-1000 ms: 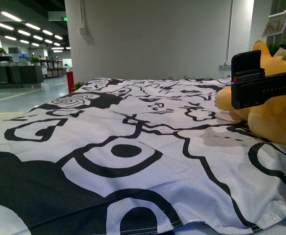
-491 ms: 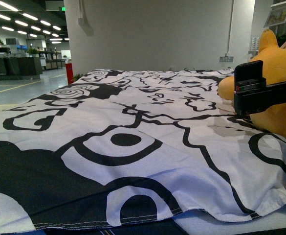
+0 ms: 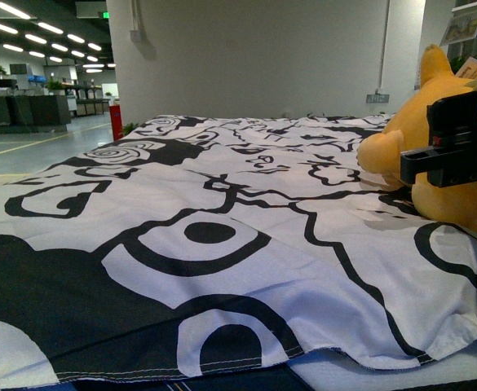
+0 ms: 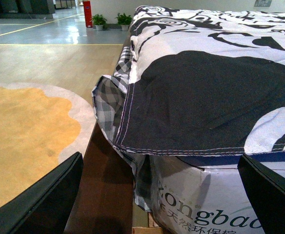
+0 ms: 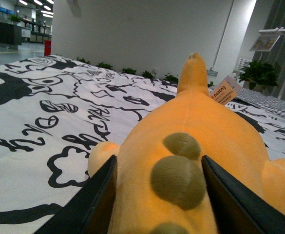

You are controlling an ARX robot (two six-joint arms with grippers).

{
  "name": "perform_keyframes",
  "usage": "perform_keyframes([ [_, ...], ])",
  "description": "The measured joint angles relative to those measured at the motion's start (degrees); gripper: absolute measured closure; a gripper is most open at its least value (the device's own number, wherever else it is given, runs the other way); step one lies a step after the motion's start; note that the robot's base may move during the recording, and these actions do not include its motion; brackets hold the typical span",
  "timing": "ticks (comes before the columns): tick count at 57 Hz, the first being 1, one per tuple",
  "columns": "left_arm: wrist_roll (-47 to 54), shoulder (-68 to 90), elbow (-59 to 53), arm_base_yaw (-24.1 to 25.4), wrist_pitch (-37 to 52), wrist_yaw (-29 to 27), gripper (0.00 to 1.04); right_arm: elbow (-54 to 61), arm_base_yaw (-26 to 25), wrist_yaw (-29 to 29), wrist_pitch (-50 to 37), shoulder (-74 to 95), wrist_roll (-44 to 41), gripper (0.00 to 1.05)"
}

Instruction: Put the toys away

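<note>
In the front view, the plump orange-yellow plush animal (image 3: 458, 204) lies on the right part of the black-and-white patterned cloth (image 3: 222, 204); the black right gripper (image 3: 454, 134) is against it; in the left wrist view, the left gripper (image 4: 159, 158) stands spread wide before the cloth's front hem; in the right wrist view, the fingers (image 5: 96, 200) press both flanks of the plush animal, beside its olive-green bumps (image 5: 177, 181).

The plush toy (image 3: 401, 130) runs off the front view's right edge, partly behind the right gripper (image 3: 452, 151), and its paper tag (image 5: 224, 91) carries print too small to read.
</note>
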State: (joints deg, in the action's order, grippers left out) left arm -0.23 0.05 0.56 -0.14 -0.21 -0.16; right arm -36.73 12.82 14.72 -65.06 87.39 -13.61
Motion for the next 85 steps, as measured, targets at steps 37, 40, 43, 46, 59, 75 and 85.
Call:
perform_keyframes([
  [37, 0.0, 0.0, 0.0, 0.0, 0.0, 0.0, 0.06, -2.9, -16.0, -19.2, 13.1, -14.8, 11.2, 0.99],
  [40, 0.0, 0.0, 0.0, 0.0, 0.0, 0.0, 0.06, -3.1, -18.5, -21.9, 14.3, -17.0, 13.2, 0.99],
  [43, 0.0, 0.0, 0.0, 0.0, 0.0, 0.0, 0.06, -3.1, -21.0, -24.7, 15.3, -19.2, 15.2, 0.99],
  [46, 0.0, 0.0, 0.0, 0.0, 0.0, 0.0, 0.06, -3.0, -23.3, -27.2, 16.0, -21.4, 17.4, 0.99],
  [59, 0.0, 0.0, 0.0, 0.0, 0.0, 0.0, 0.06, 2.5, -32.3, -40.3, 18.5, -33.2, 29.2, 0.99],
  [75, 0.0, 0.0, 0.0, 0.0, 0.0, 0.0, 0.06, 10.9, -29.5, -45.0, 24.6, -44.3, 35.4, 0.99],
  [85, 0.0, 0.0, 0.0, 0.0, 0.0, 0.0, 0.06, 13.6, -23.3, -44.0, 29.7, -50.9, 35.0, 0.99],
])
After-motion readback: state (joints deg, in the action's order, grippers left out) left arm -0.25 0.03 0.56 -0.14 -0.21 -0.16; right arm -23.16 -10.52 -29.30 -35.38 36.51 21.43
